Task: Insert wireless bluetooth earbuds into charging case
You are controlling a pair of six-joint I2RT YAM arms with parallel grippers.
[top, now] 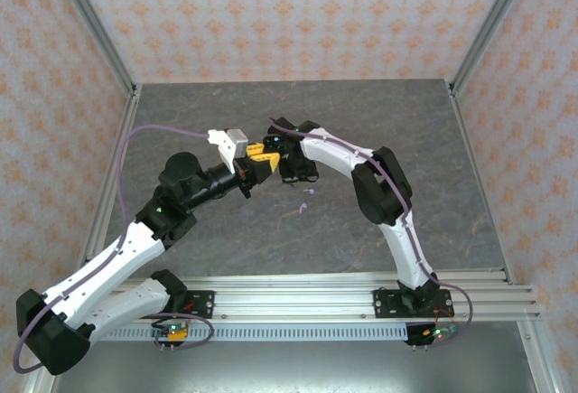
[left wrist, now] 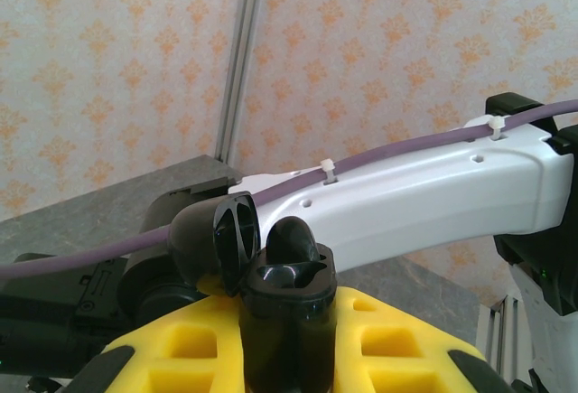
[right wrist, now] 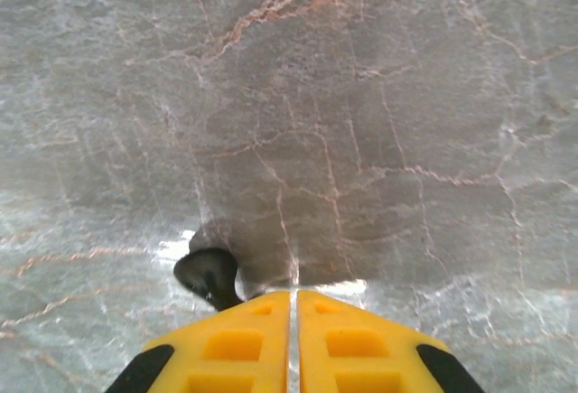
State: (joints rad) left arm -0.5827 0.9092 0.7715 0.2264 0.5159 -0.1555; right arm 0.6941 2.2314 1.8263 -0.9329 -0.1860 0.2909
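My left gripper is shut on a black charging case, which it holds upright above the table. The case's lid is flipped open to the left. One black earbud sits in the case with its rounded head sticking up. My right gripper hovers right beside the left one, pointing down at the table, its yellow fingers together with only a thin slit and nothing between them. A small black rounded part shows beside its left finger; what it is I cannot tell. Two lilac earbuds lie on the table.
The grey marble tabletop is walled by patterned panels and aluminium posts. The right arm's white link with its purple cable crosses close behind the held case. A rail runs along the near edge.
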